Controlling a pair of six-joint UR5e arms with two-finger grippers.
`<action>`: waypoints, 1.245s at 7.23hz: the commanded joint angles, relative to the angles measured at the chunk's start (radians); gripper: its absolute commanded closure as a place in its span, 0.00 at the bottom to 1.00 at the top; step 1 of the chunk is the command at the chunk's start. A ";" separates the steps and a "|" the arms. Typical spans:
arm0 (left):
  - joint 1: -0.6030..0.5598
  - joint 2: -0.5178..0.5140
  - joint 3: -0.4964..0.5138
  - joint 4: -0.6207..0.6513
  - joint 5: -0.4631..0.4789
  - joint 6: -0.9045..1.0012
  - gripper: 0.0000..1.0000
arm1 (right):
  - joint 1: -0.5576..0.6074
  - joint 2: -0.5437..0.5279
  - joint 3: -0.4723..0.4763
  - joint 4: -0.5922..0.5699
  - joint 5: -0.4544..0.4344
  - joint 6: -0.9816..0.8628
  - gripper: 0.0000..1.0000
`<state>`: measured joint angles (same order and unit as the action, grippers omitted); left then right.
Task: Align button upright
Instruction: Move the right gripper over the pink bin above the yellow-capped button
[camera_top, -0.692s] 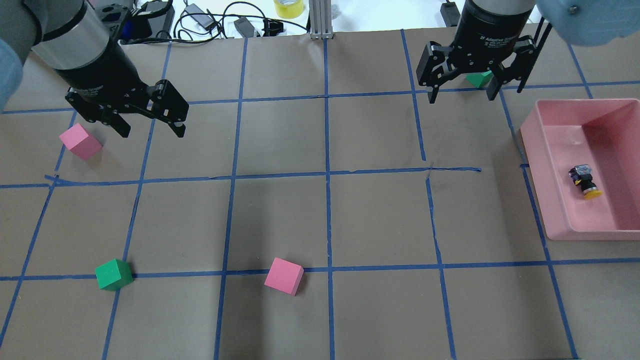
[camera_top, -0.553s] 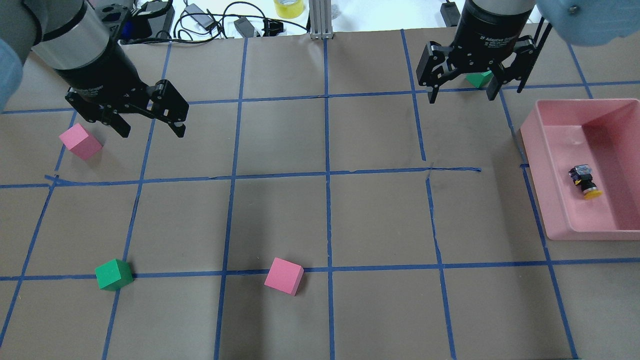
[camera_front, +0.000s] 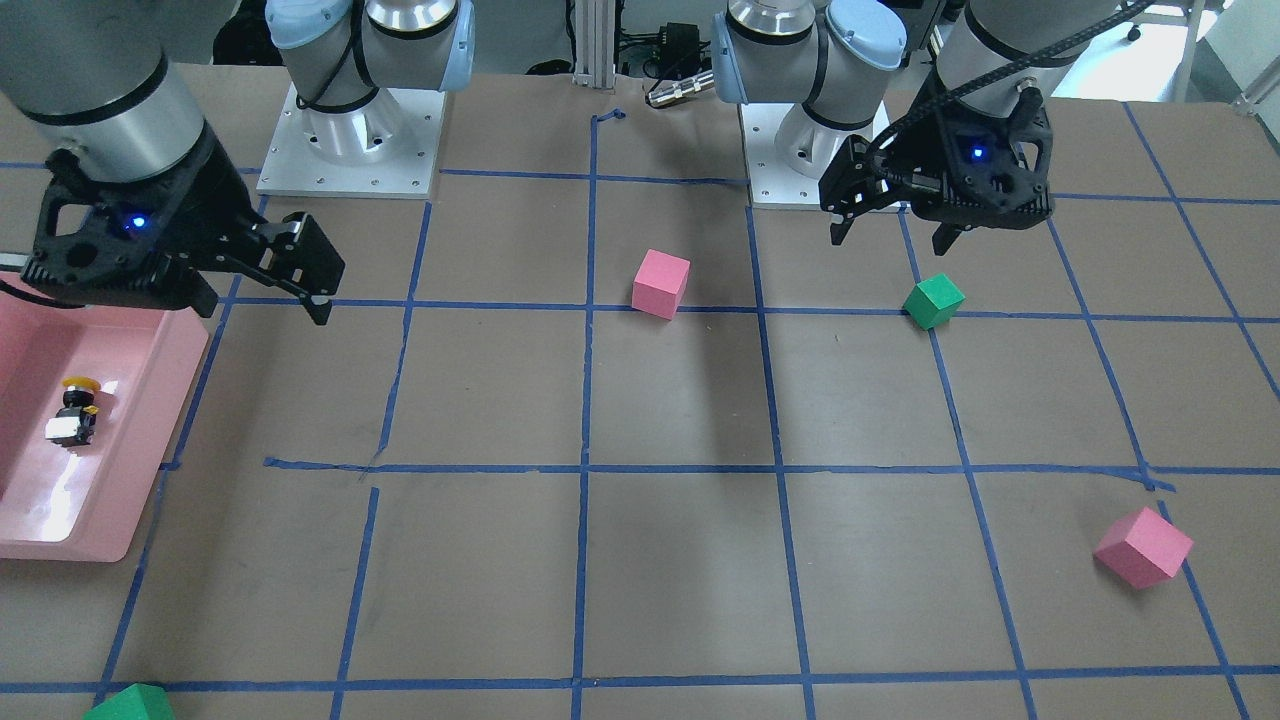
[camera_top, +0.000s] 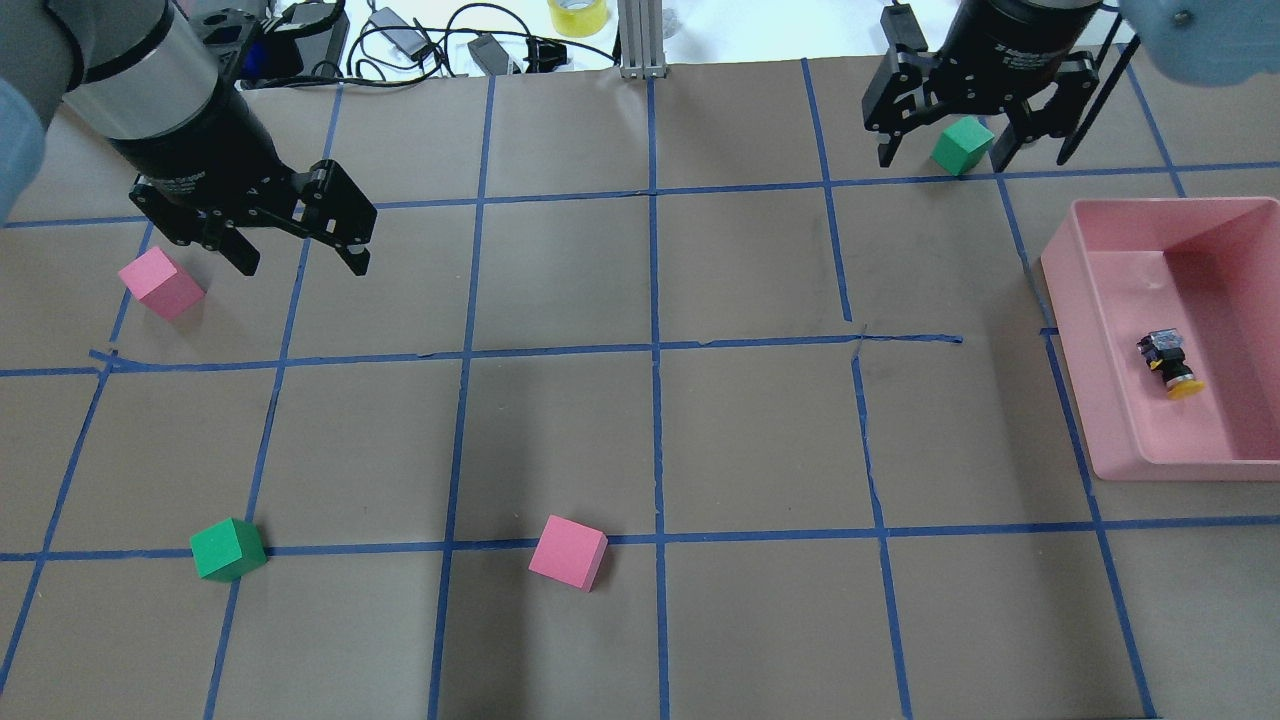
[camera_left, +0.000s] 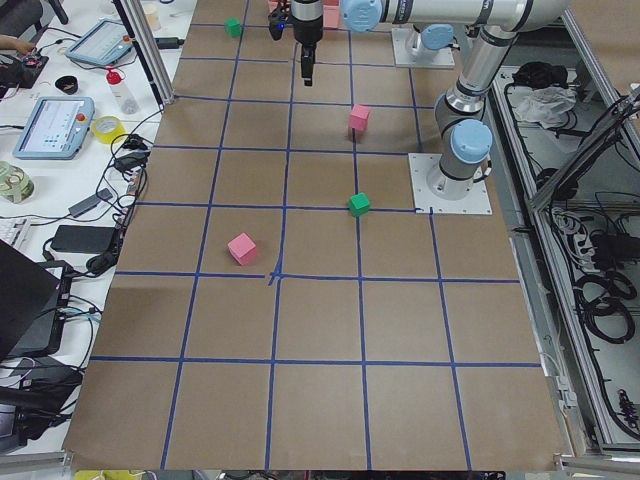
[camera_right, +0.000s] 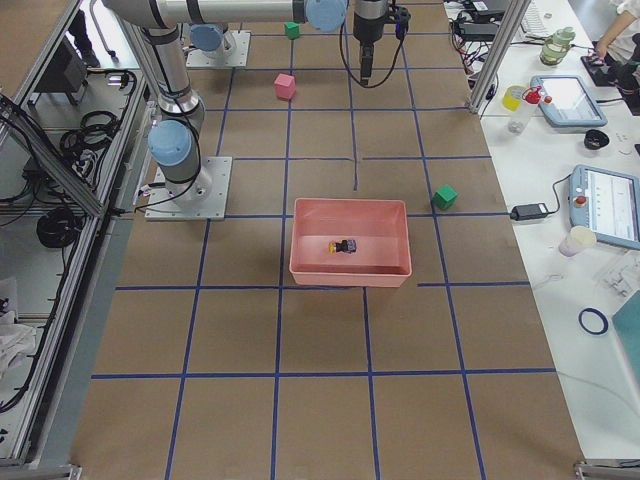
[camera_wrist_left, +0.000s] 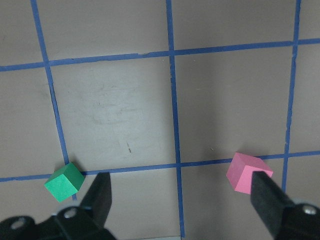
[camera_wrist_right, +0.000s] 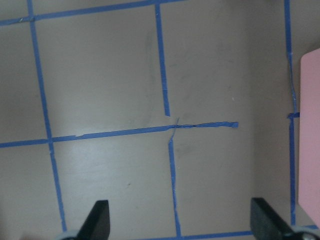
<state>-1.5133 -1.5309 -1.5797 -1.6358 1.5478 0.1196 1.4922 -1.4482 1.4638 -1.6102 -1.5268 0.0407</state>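
Observation:
The button (camera_top: 1170, 364) lies on its side inside the pink bin (camera_top: 1075, 330) at the table's right. Its yellow cap points toward the near edge and its whitish base toward the far edge. It also shows in the front-facing view (camera_front: 72, 410) and the exterior right view (camera_right: 345, 246). My right gripper (camera_top: 943, 160) is open and empty, high over the near right of the table, to the left of the bin. My left gripper (camera_top: 305, 266) is open and empty over the near left, between a green cube and a pink cube (camera_top: 160, 283).
A pink cube (camera_top: 568, 552) and a green cube (camera_top: 228, 549) sit near the front edge. The left wrist view shows a green cube (camera_wrist_left: 64, 181) and a pink cube (camera_wrist_left: 247, 172) below. The right wrist view shows the bin's edge (camera_wrist_right: 312, 140). Cables and tape lie beyond the far edge.
My right gripper has moved toward the far edge and a little to the right, so more of the green cube shows. The left gripper and the button have not moved.

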 joint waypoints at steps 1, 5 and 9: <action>-0.001 0.002 0.000 0.004 0.000 0.002 0.00 | -0.190 0.051 0.073 -0.147 -0.010 -0.126 0.00; -0.002 0.002 -0.008 0.008 0.000 0.002 0.00 | -0.484 0.086 0.298 -0.426 -0.097 -0.361 0.00; -0.004 0.000 -0.010 0.011 0.037 0.002 0.00 | -0.566 0.164 0.421 -0.629 -0.070 -0.527 0.00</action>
<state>-1.5166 -1.5309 -1.5889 -1.6257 1.5822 0.1212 0.9413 -1.3079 1.8749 -2.2087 -1.6100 -0.4472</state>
